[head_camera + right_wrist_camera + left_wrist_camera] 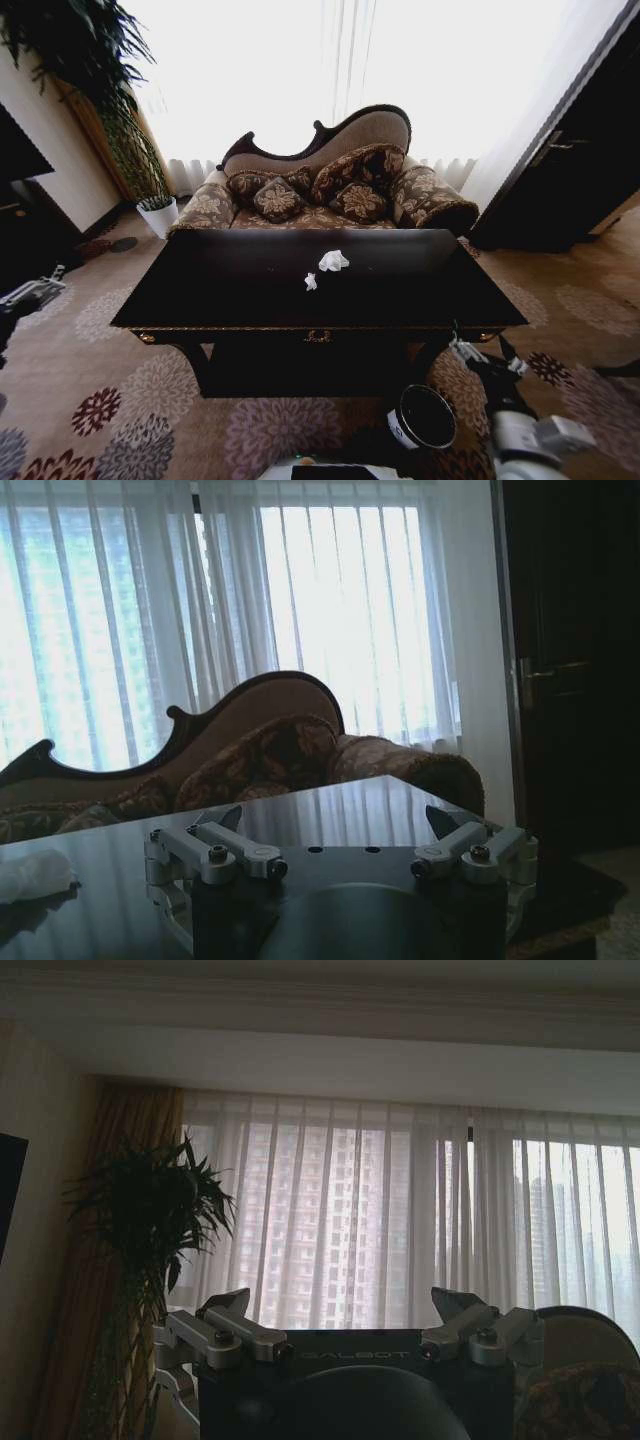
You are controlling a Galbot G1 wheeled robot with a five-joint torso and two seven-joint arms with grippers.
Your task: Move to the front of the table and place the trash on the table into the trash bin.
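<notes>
The dark glossy table (pixel 220 300) stands straight ahead, in front of a sofa. Two white tissue wads of trash lie near its middle: a larger one (pixel 333 261) and a smaller one (pixel 311 282) just in front of it. One wad (pixel 32 874) also shows on the tabletop (pixel 380 815) in the right wrist view. The black trash bin (pixel 422 417) sits on the carpet below the table's front right part. My right gripper (pixel 464 349) (pixel 335 822) hangs open and empty at the table's front right corner. My left gripper (pixel 33 293) (pixel 343 1308) is open and empty, well off the table's left side.
A patterned sofa (pixel 320 190) with cushions stands behind the table. A tall plant in a white pot (pixel 158 215) is at the back left and a dark door (pixel 590 150) at the right. Floral carpet (pixel 90 400) surrounds the table.
</notes>
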